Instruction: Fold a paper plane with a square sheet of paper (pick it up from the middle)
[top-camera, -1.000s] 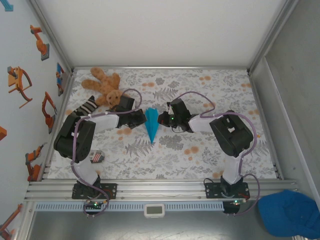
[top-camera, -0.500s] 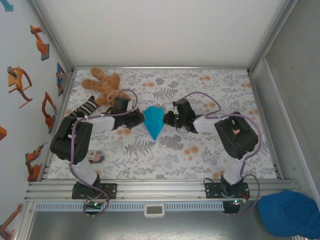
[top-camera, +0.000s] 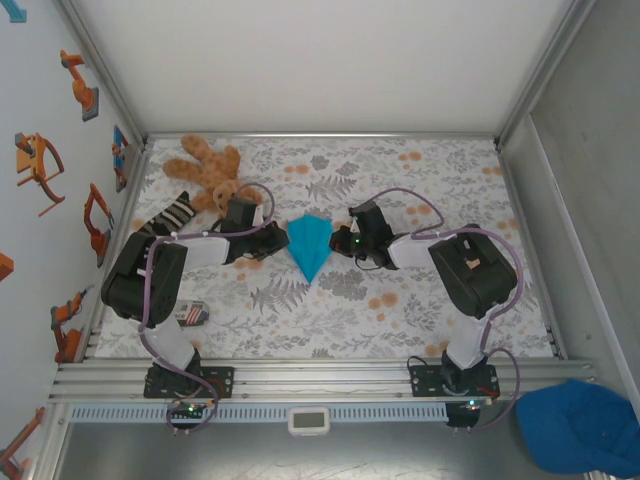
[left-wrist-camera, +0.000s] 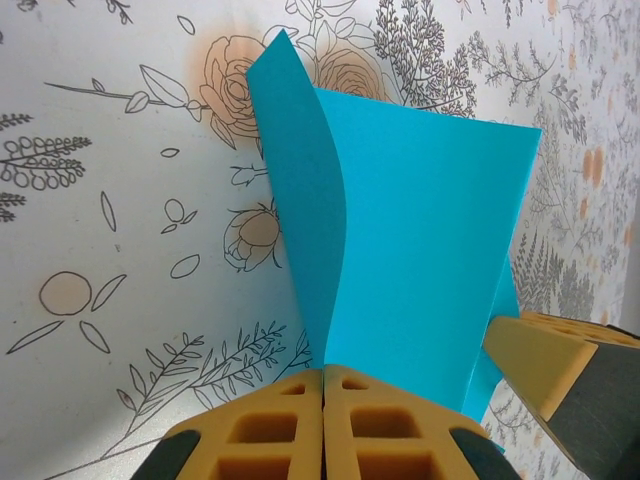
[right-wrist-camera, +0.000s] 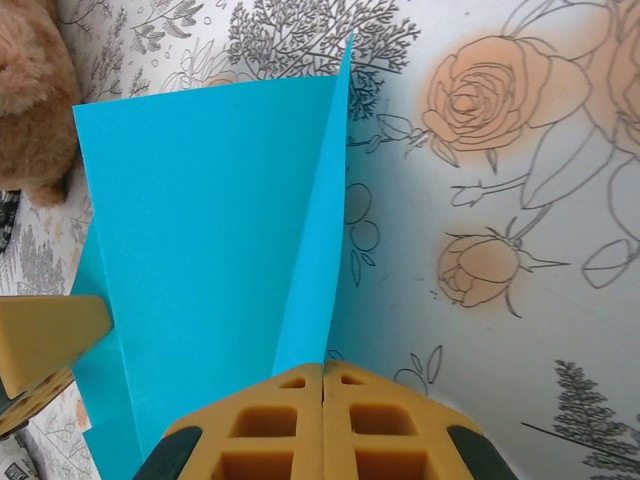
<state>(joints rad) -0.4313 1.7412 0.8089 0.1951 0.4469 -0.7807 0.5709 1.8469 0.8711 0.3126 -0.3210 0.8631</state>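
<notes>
The square sheet of paper, cyan-blue, is folded into the paper plane (top-camera: 308, 243), a kite shape with its sharp tip toward the near edge, lying mid-table between the arms. My left gripper (top-camera: 283, 238) is shut on its left wing fold (left-wrist-camera: 300, 200), with the jaws (left-wrist-camera: 324, 385) pressed together on the crease. My right gripper (top-camera: 338, 242) is shut on the right wing fold (right-wrist-camera: 320, 230), pads (right-wrist-camera: 290, 400) closed on it. The wide blue wing surface (left-wrist-camera: 420, 230) (right-wrist-camera: 200, 220) spreads between them. In each wrist view the other gripper's yellow finger shows at the picture's edge.
A brown teddy bear (top-camera: 205, 172) (right-wrist-camera: 30, 90) lies at the back left, with a striped sock (top-camera: 172, 213) beside it. A small striped item (top-camera: 192, 314) sits by the left arm's base. A darker blue cap (top-camera: 580, 425) lies off the table, front right.
The plane has gone from a narrow closed dart to spread wings. Both grippers have drawn apart sideways, each keeping its wing.
</notes>
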